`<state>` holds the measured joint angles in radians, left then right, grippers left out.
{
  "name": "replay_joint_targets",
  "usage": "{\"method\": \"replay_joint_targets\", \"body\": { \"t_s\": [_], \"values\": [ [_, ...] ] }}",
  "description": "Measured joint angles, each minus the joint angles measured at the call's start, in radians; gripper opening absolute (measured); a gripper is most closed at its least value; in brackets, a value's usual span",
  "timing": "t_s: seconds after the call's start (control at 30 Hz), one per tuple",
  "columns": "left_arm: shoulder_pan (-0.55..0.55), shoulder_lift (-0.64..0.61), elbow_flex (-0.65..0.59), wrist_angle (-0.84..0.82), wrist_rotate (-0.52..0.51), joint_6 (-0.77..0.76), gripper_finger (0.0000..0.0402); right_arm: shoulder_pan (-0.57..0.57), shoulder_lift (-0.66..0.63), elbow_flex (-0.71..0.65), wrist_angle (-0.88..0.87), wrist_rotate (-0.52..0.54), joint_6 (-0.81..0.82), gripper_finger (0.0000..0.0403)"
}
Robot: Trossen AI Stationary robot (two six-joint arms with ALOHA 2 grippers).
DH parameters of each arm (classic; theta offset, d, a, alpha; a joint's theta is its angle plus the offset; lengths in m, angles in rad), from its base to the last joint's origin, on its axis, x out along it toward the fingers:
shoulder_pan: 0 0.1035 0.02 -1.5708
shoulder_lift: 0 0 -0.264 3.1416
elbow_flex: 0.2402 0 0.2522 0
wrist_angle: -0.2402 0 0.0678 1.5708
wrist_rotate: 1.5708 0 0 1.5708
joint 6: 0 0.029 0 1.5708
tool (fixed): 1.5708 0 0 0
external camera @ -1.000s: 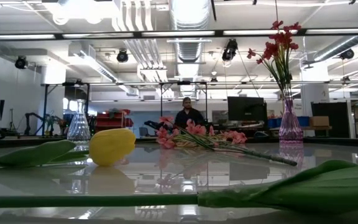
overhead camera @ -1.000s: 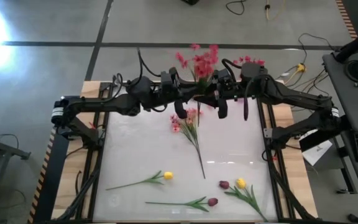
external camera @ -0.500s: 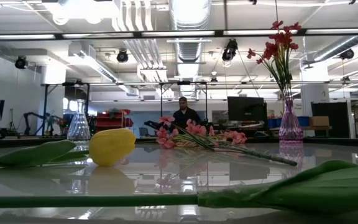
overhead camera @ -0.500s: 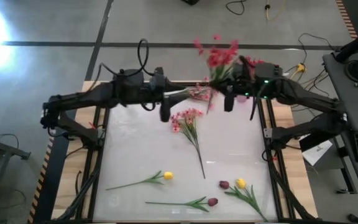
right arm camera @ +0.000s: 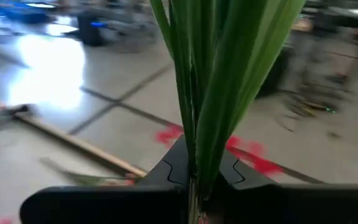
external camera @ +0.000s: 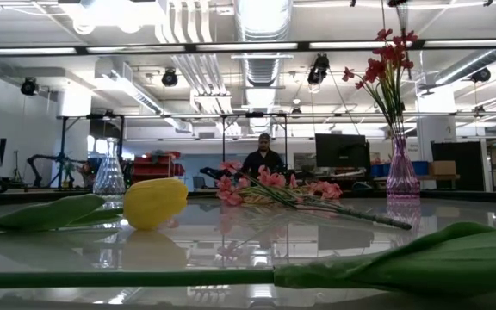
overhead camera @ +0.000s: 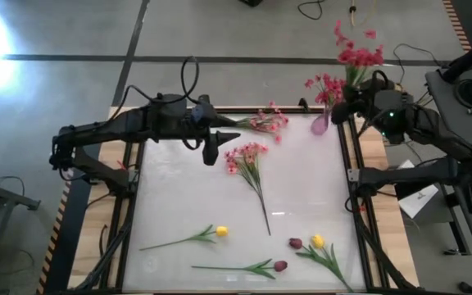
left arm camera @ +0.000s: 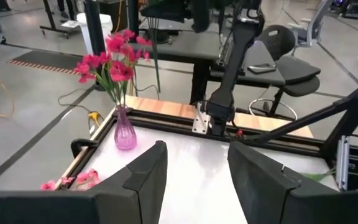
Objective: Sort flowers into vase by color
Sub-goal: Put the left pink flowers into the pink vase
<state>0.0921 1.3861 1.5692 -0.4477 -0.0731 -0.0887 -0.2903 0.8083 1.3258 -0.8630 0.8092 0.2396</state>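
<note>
1. White glossy counter (overhead camera: pixel 203 205) inside a dark frame, seen from above, with two dark arms reaching in from the far corners.
2. Left arm stretched across the far left edge; left gripper (overhead camera: pixel 210 152) hanging just above the counter beside a pink spray, jaws parted wide and holding nothing, as the left wrist view shows (left arm camera: pixel 194 180).
3. Right arm pulled back over the far right corner; right gripper (overhead camera: pixel 356 92) raised beyond the counter edge, jaws closed on the green stems of a red blossom spray (overhead camera: pixel 357 54), stems filling the right wrist view (right arm camera: pixel 219 81).
4. Purple glass vase (overhead camera: pixel 320 123) at the far right corner of the counter, already holding red blossoms (overhead camera: pixel 326 86); same vase upright with red flowers in the low view (external camera: pixel 401 176).
5. Clear glass vase (external camera: pixel 108 172) standing at the far left in the low view.
6. Pink spray (overhead camera: pixel 248 164) lying mid-counter, stem pointing toward the near edge; a second pink spray (overhead camera: pixel 262 123) lying by the far edge.
7. Yellow tulip bud (overhead camera: pixel 221 232) on a leafy stem near the front left.
8. Another yellow bud (overhead camera: pixel 318 241) touching or just beside a maroon bud (overhead camera: pixel 295 243) at the front right.
9. Second maroon bud (overhead camera: pixel 280 265) at the near edge.
</note>
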Motion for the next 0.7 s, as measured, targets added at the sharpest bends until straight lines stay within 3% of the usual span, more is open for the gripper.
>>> {"method": "replay_joint_targets", "body": {
  "t_s": [0.3, 0.53, 0.7],
  "values": [
    [-0.024, 0.025, -0.001, 0.001, 0.038, -0.025, 0.0157, -0.182, -0.066, -0.248, 0.093, 0.110, 0.075, 0.0013],
    [-0.095, 0.009, -0.001, -0.016, 0.039, -0.035, 0.0157, -0.291, -0.170, -0.466, 0.491, 0.109, -0.132, 0.0013],
    [-0.139, 0.005, -0.001, -0.043, 0.035, -0.077, 0.0157, -0.293, -0.212, -0.483, 0.551, 0.109, -0.172, 0.0013]
  ]
}}
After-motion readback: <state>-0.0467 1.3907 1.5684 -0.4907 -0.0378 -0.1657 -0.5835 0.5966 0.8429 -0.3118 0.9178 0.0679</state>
